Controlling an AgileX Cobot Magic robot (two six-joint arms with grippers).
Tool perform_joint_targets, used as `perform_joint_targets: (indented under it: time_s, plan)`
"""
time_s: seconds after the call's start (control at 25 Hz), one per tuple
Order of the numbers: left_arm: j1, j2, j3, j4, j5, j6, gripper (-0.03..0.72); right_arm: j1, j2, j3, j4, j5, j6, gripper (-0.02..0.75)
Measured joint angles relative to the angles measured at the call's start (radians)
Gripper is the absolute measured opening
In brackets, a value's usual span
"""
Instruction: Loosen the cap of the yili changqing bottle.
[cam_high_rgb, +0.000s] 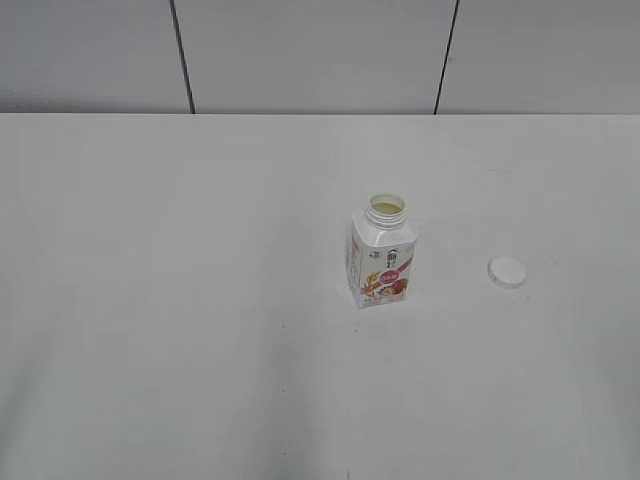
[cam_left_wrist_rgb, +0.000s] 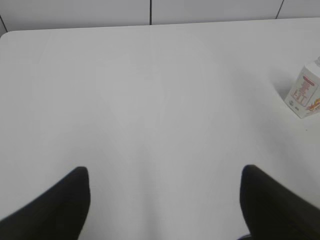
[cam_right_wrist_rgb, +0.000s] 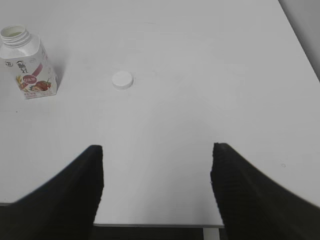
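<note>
The yili changqing bottle (cam_high_rgb: 382, 255) stands upright near the middle of the white table, its threaded neck open and uncapped. It also shows in the right wrist view (cam_right_wrist_rgb: 27, 64) and at the right edge of the left wrist view (cam_left_wrist_rgb: 305, 92). The white cap (cam_high_rgb: 507, 272) lies flat on the table to the bottle's right, apart from it; it also shows in the right wrist view (cam_right_wrist_rgb: 122, 80). My left gripper (cam_left_wrist_rgb: 165, 175) is open and empty, well back from the bottle. My right gripper (cam_right_wrist_rgb: 157, 150) is open and empty above the table's front edge. Neither arm shows in the exterior view.
The white table (cam_high_rgb: 200, 300) runs back to a grey panelled wall (cam_high_rgb: 300, 50). Its front edge (cam_right_wrist_rgb: 150, 225) shows below my right gripper, and its right edge (cam_right_wrist_rgb: 300, 45) shows in the right wrist view.
</note>
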Motion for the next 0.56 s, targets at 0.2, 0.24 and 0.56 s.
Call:
perform_joint_targets:
  time_s: [0.2, 0.24, 0.56]
  plan:
    - [0.0, 0.0, 0.0, 0.0, 0.0, 0.0, 0.562, 0.0, 0.0, 0.0, 0.0, 0.0, 0.001, 0.532]
    - [0.0, 0.0, 0.0, 0.0, 0.0, 0.0, 0.562, 0.0, 0.0, 0.0, 0.0, 0.0, 0.001, 0.532]
    - [0.0, 0.0, 0.0, 0.0, 0.0, 0.0, 0.562, 0.0, 0.0, 0.0, 0.0, 0.0, 0.001, 0.532]
